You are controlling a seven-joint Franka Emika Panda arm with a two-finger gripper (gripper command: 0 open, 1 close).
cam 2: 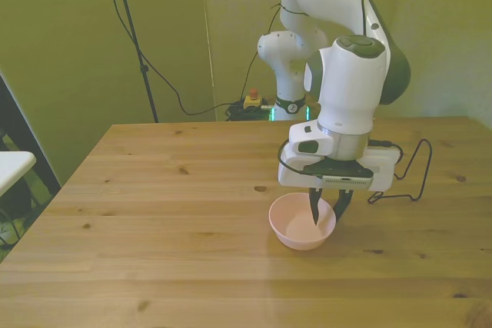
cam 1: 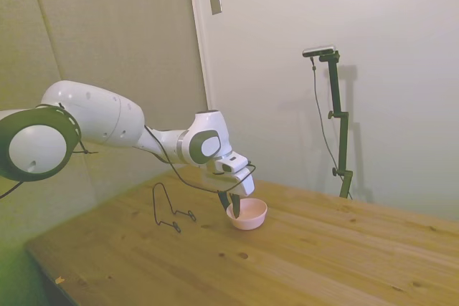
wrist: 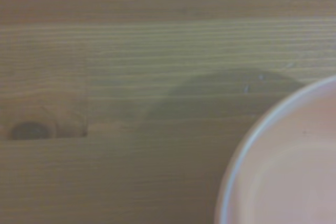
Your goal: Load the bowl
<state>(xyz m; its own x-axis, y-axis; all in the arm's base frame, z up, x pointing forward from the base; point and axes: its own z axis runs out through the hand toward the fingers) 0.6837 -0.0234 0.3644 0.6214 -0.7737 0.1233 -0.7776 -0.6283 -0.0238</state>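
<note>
One arm works this worktop (cam 2: pixel 154 190), and we read the scene from the front view's left across to its right. Bare wood comes first, then the bowl (cam 2: pixel 301 222), resting upright near the middle of the worktop with its open mouth facing up. Being round, it has no long axis and points no particular way, so we judge that any approach angle around the rim would serve equally. The gripper (cam 2: pixel 327 211) hangs right over the rim on the front view's right side, its fingers (cam 2: pixel 316 207) drawn close together with one inside the bowl and one just outside, so they seem to pinch the wall; whether they truly grip it we cannot tell for certain. So only the bowl's wall lies between the fingers, with its centre off to the front view's left. Further to the front view's right, a thin black wire rack (cam 2: pixel 403 178) stands on the worktop, near the bowl but apart from it. In our judgement, the coming move turns on lifting the bowl and carrying it to that rack.
</note>
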